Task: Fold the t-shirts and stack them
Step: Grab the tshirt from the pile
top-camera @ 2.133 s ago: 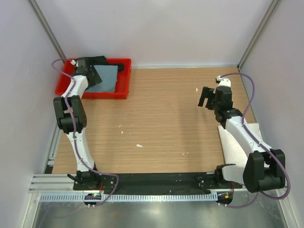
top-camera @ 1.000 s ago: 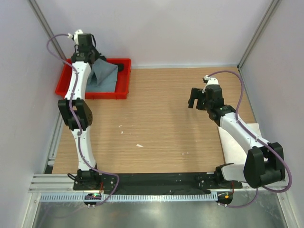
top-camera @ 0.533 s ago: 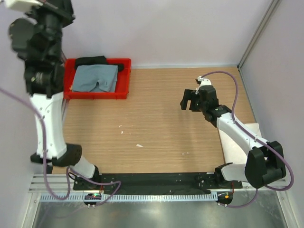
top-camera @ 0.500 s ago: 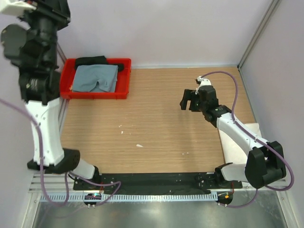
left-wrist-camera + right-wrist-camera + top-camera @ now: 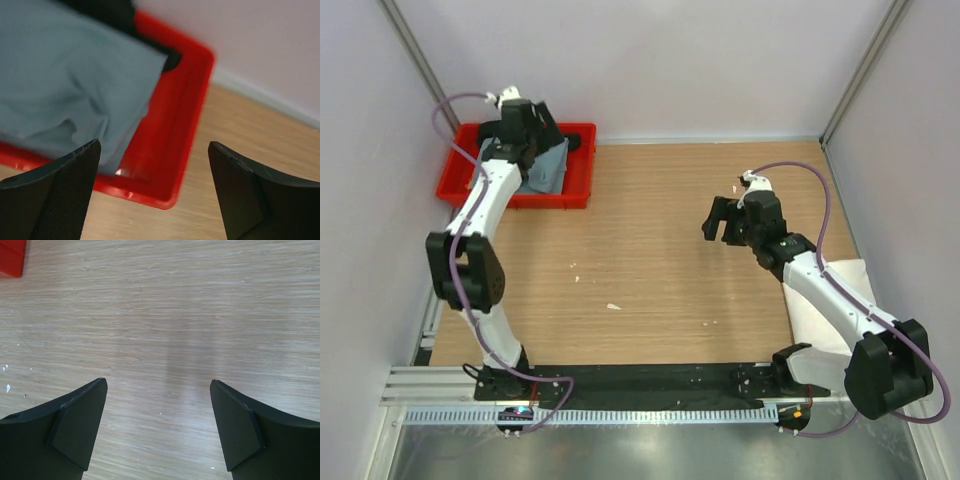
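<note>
The dusty teal-blue t-shirt [image 5: 552, 172] lies folded in the red tray [image 5: 578, 192], on top of a black t-shirt [image 5: 579, 142]. My left gripper [image 5: 540, 138] hovers over the tray, open and empty. In the left wrist view the teal shirt [image 5: 60, 85] fills the tray's left part [image 5: 175, 125], and black cloth [image 5: 172, 59] shows behind it; the left gripper [image 5: 153, 145] is wide open. A white t-shirt [image 5: 825, 312] lies at the table's right edge under my right arm. My right gripper [image 5: 720, 218] is open over bare wood, also in its wrist view [image 5: 158, 381]. No tan shirt is in view.
The wooden table [image 5: 650, 260] has small white specks [image 5: 612, 306]. Grey walls stand close on the left, back and right. The red tray's corner [image 5: 10, 260] shows in the right wrist view at the top left.
The left arm, raised high near the camera half a second ago, has come back down over the red tray. The teal shirt lies flat in the tray. The right gripper shifted slightly.
</note>
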You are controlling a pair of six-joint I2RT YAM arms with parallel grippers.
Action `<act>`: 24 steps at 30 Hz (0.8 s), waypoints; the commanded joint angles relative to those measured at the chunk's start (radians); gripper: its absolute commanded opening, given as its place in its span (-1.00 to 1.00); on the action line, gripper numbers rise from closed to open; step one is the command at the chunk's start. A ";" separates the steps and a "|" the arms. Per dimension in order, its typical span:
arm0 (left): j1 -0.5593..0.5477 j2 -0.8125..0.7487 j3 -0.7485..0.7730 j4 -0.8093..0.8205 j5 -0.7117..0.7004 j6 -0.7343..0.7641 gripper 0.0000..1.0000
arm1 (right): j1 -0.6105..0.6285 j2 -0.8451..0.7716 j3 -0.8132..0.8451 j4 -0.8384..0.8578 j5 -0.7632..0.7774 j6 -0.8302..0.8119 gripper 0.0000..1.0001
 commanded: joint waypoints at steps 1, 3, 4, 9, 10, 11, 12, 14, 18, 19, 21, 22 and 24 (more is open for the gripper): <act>0.067 0.005 0.025 -0.074 -0.078 -0.178 0.76 | 0.004 -0.012 0.056 -0.038 0.032 -0.030 0.81; 0.085 0.092 0.072 -0.120 -0.093 -0.198 0.78 | 0.004 0.000 0.071 -0.054 0.035 -0.039 0.81; 0.087 0.121 0.080 -0.120 -0.084 -0.189 0.79 | 0.004 0.004 0.080 -0.052 0.039 -0.045 0.81; 0.090 0.247 0.116 -0.128 -0.074 -0.185 0.81 | 0.004 0.061 0.116 -0.057 0.047 -0.065 0.82; 0.090 0.260 0.119 -0.123 -0.076 -0.188 0.81 | 0.004 0.067 0.119 -0.054 0.049 -0.068 0.82; 0.091 0.273 0.123 -0.123 -0.081 -0.188 0.80 | 0.002 0.077 0.123 -0.054 0.050 -0.067 0.82; 0.091 0.299 0.144 -0.122 -0.084 -0.186 0.79 | 0.004 0.090 0.133 -0.054 0.049 -0.065 0.82; 0.097 0.332 0.175 -0.120 -0.076 -0.183 0.74 | 0.002 0.103 0.140 -0.055 0.041 -0.063 0.82; 0.100 0.408 0.280 -0.199 -0.091 -0.197 0.66 | 0.002 0.116 0.156 -0.055 0.049 -0.068 0.82; 0.100 0.425 0.307 -0.215 -0.111 -0.208 0.65 | 0.002 0.120 0.160 -0.054 0.052 -0.071 0.82; 0.100 0.436 0.326 -0.275 -0.145 -0.246 0.61 | 0.002 0.126 0.168 -0.058 0.056 -0.076 0.82; 0.100 0.441 0.336 -0.295 -0.183 -0.261 0.61 | 0.002 0.133 0.171 -0.057 0.055 -0.076 0.82; 0.100 0.447 0.332 -0.316 -0.206 -0.290 0.61 | 0.002 0.140 0.174 -0.058 0.052 -0.071 0.82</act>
